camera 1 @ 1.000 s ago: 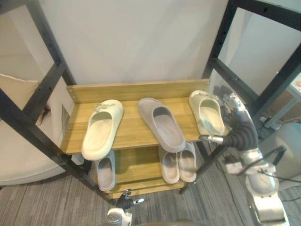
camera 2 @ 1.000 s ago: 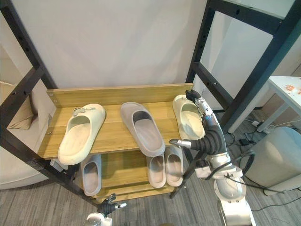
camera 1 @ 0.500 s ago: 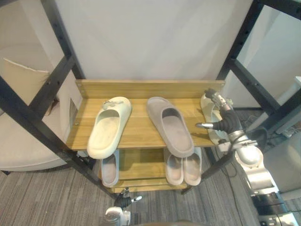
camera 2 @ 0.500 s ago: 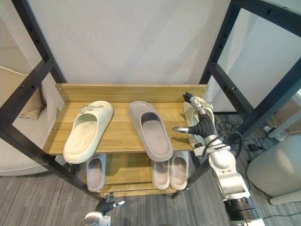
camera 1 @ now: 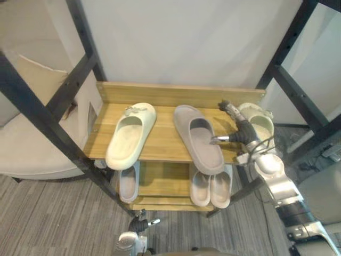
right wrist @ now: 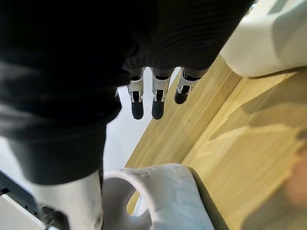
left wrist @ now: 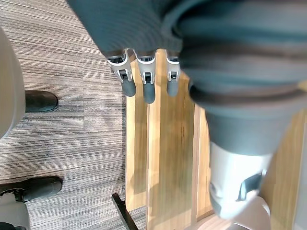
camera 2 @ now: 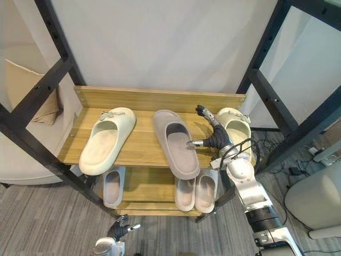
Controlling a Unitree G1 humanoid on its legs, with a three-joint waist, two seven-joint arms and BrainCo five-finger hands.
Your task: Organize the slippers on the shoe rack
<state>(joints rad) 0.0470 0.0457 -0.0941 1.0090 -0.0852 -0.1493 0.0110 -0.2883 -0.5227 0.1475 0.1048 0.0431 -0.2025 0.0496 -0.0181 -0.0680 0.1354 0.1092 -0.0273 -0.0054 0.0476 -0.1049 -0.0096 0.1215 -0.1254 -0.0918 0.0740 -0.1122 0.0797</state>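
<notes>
On the shoe rack's top shelf lay a cream slipper at the left, a grey slipper mid-shelf and a second cream slipper at the right end. The right hand hovered between the latter two, fingers straight, holding nothing. The left hand hung low near the floor, relaxed and empty.

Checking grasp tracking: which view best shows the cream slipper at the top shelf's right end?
Right eye view: the cream slipper shows its strap and footbed, close beside the right robot hand. The left eye view shows it too, with less of its heel end. The right wrist view catches its pale side up close.
</notes>
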